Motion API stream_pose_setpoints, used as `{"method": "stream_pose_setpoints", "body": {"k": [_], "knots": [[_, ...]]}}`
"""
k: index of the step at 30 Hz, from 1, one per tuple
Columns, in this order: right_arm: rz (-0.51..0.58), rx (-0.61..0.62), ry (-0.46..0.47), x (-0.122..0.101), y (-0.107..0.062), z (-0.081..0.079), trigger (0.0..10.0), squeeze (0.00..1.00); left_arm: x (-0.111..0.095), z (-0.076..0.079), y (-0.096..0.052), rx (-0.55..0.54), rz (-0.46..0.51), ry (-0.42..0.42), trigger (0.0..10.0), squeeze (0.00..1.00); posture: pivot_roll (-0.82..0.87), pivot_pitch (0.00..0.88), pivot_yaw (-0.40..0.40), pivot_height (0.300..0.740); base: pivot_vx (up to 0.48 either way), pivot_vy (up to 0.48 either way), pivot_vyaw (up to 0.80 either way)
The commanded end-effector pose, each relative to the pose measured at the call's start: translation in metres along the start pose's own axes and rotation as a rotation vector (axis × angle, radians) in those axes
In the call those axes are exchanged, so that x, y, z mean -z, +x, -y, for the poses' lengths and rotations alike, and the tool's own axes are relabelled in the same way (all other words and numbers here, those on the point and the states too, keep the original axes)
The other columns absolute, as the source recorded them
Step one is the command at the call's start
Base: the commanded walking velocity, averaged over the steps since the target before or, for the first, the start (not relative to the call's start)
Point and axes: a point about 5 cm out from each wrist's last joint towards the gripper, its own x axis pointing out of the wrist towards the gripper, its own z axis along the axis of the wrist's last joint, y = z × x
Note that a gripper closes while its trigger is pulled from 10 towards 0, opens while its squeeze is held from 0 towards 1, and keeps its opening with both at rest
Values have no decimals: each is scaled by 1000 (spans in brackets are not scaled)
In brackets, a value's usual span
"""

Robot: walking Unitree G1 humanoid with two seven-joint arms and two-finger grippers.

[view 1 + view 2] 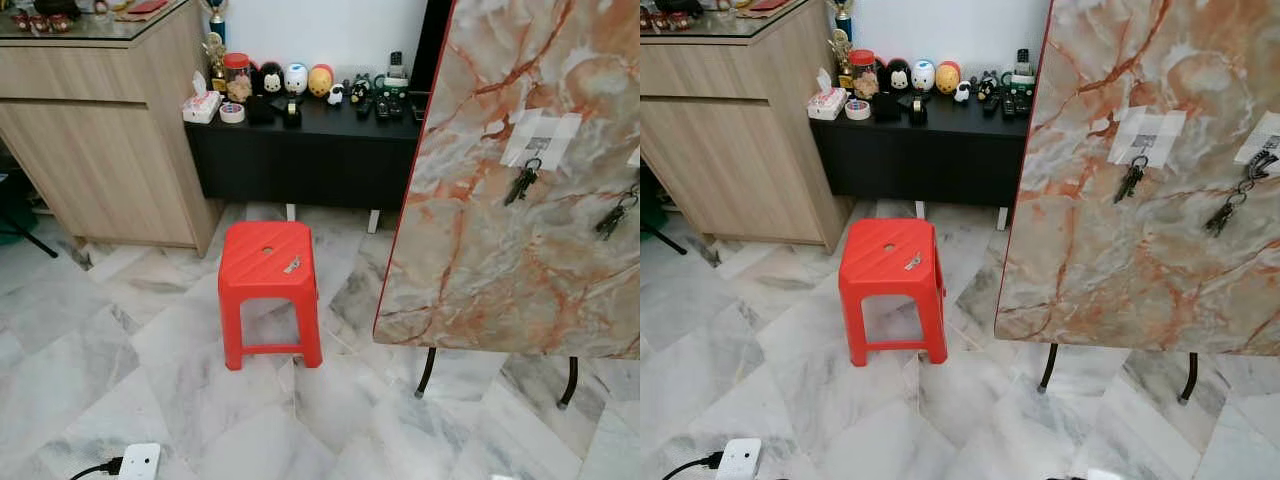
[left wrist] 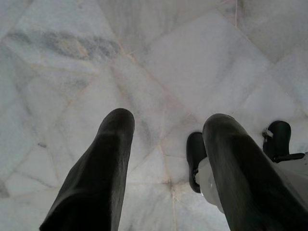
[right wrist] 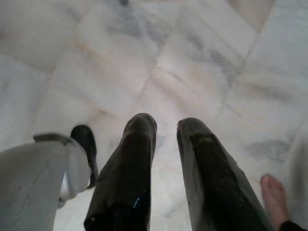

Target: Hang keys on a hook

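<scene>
Keys, a small silvery set, lie on the seat of the red plastic stool that stands on the pale marble floor, near the upright marble-patterned board. Two dark key bunches already hang on that board below white taped patches, so the hooks are probably under those patches, though they are too small to make out. Both arms hang down, pointing at the floor: the left gripper has its jaws wide apart and empty, and the right gripper has its jaws a little apart, also empty. The first step is likely to walk up to the stool, bend squarely over it, and pinch the keys by the ring so they hang free for hooking. I count one stool, one loose set, two hung bunches, and one bare foot of a person.
</scene>
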Motion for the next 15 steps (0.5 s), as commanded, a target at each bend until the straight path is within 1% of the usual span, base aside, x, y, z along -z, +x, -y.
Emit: {"method": "stream_pose_setpoints", "body": {"k": [1, 4, 5, 9, 13, 14, 15], "knots": [[-21, -5, 7, 4, -1, 1, 10000, 0, 7, 1, -1, 11, -23, 8, 10000, 0, 50, 0, -34, 740, 0, 0, 0], [-22, -6, 8, 4, -1, 1, 10000, 0, 7, 1, -1, 11, -23, 8, 10000, 0, 50, 0, -34, 740, 0, 0, 0], [-29, -17, -5, 5, -1, 0, 10000, 0, 7, 1, -1, 10, -22, 7, 10000, 0, 53, 0, -34, 740, 0, 0, 0], [-31, -40, 15, 5, -1, -3, 10000, 0, 7, 0, -1, 5, -22, -8, 10000, 0, 55, 0, -35, 740, 0, 0, 0], [-31, -50, 3, 6, -1, -8, 10000, 0, 7, 0, -1, 6, -23, -11, 10000, 0, 55, 0, -33, 740, 0, 311, 0], [-30, -53, 9, 6, -1, -10, 10000, 0, 7, 0, -1, 7, -23, -10, 10000, 0, 54, 0, -33, 740, 0, 371, 0], [-27, -67, 10, 6, -2, -17, 10000, 0, 7, 0, -1, 8, -24, -8, 10000, 0, 54, 0, -32, 740, 0, 371, 0]]}}
